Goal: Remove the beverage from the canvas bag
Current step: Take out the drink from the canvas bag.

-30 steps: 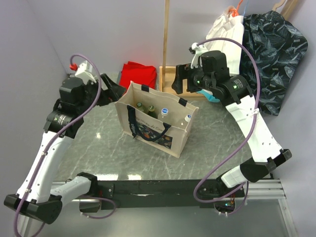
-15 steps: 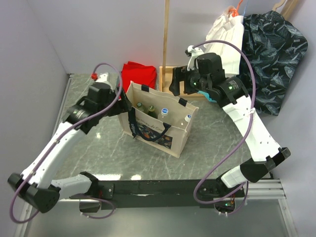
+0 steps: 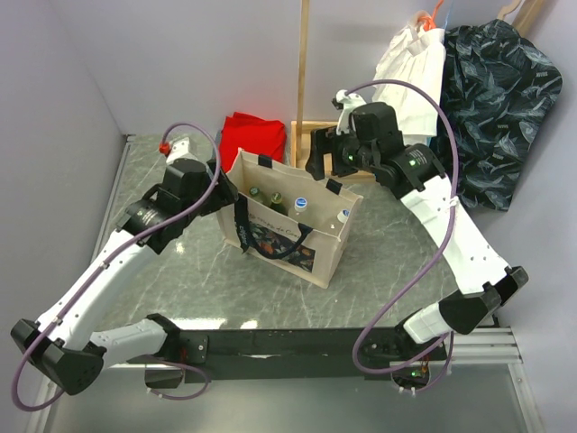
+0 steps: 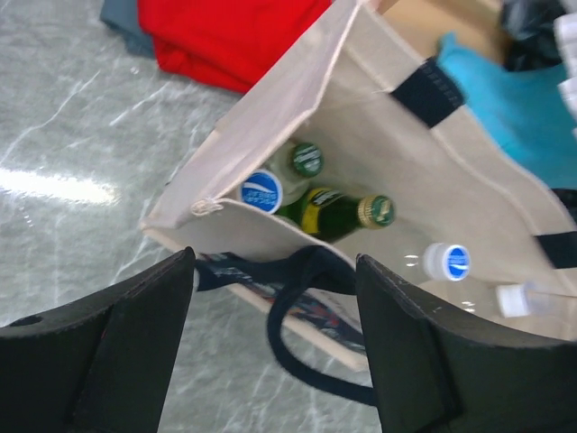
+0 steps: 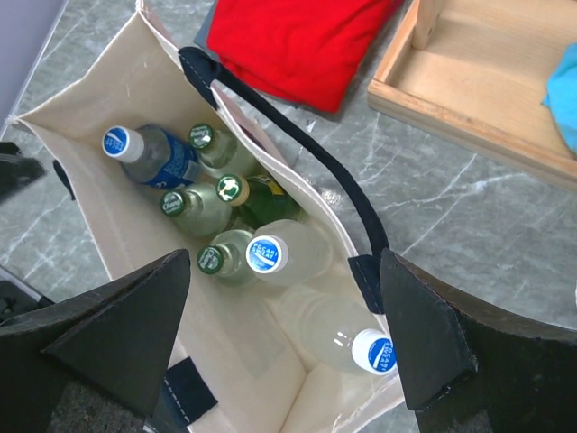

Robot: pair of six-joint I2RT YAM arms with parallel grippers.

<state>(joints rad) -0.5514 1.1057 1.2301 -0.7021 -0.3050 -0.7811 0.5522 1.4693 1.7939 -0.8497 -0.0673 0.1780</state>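
The beige canvas bag (image 3: 330, 255) stands open on the grey marble table, its navy handle (image 3: 242, 225) drooping over the near side. Inside stand several beverage bottles: a clear one with a blue and white cap (image 5: 262, 254), another lying tilted (image 5: 373, 352), and green-capped glass ones (image 5: 211, 260). My left gripper (image 3: 221, 189) is open at the bag's left rim (image 4: 270, 126); in the left wrist view the navy handle (image 4: 302, 271) shows between its fingers. My right gripper (image 3: 317, 155) hangs open above the bag's back edge, looking down on the bottles, holding nothing.
A red folded cloth (image 3: 252, 135) lies behind the bag. A wooden tray (image 5: 478, 90) with an upright post (image 3: 304, 63) stands at the back, a teal cloth (image 3: 388, 178) in it. Dark and white garments (image 3: 496, 81) hang at the back right. Walls close in on the left and back.
My left arm has swung right and forward, bringing its gripper up to the bag's left rim, its jaws a little narrower. My right gripper has shifted slightly left toward the bag's back edge.
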